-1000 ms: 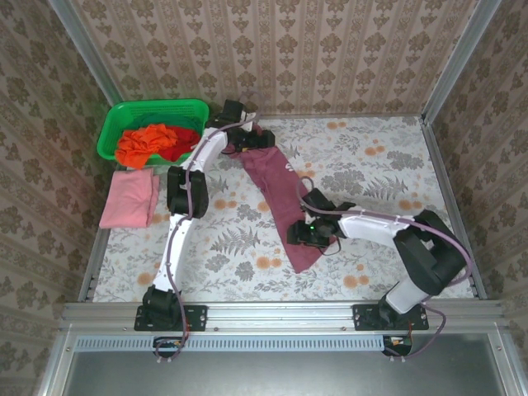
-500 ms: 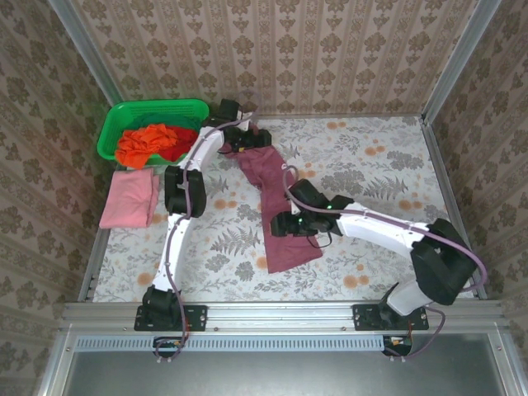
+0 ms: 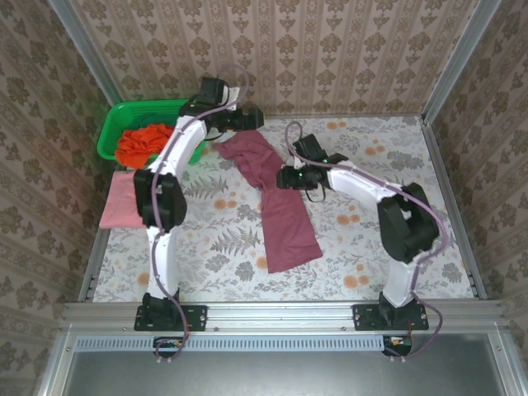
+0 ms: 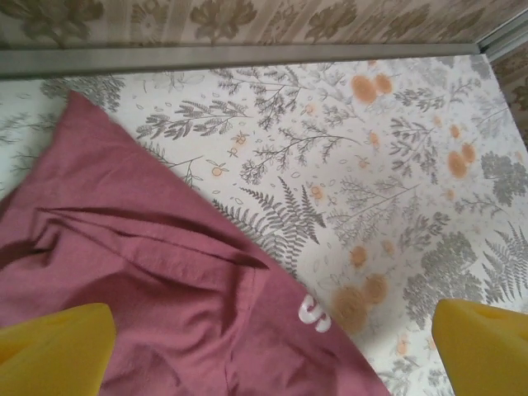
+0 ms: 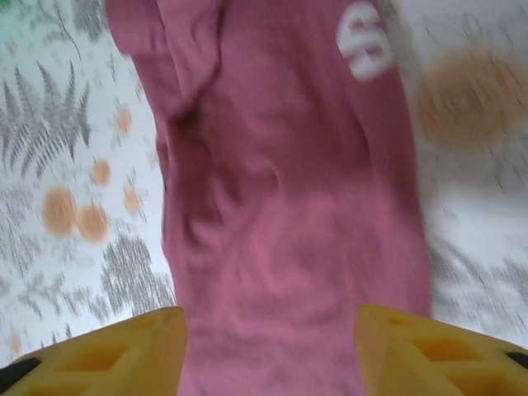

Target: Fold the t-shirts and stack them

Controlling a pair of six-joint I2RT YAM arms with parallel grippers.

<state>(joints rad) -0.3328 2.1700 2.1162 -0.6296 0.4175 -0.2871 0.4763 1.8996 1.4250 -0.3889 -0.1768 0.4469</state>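
Observation:
The dusty maroon t-shirt [image 3: 280,219] lies on the table as a long strip running from the far middle toward the near edge, with a white print [image 4: 312,314] near its edge. My left gripper [image 3: 254,120] hovers open over its far end, its yellow fingers [image 4: 51,351] wide apart above the cloth. Beside the strip's middle my right gripper [image 3: 285,177] is half open, and the shirt [image 5: 280,206] passes under its fingers [image 5: 103,355]. A folded light pink t-shirt [image 3: 115,206] lies at the left edge. An orange t-shirt [image 3: 139,142] sits in the basket. The red one is hidden behind my left arm.
The green plastic basket [image 3: 111,132] stands in the far left corner against the wall. Patterned walls with metal posts close in the table on three sides. The flowered tablecloth [image 3: 379,165] is bare on the right half.
My right gripper left the shirt's near end and moved up to its middle. The near end now lies spread flat. My left arm swung up and left off the far end.

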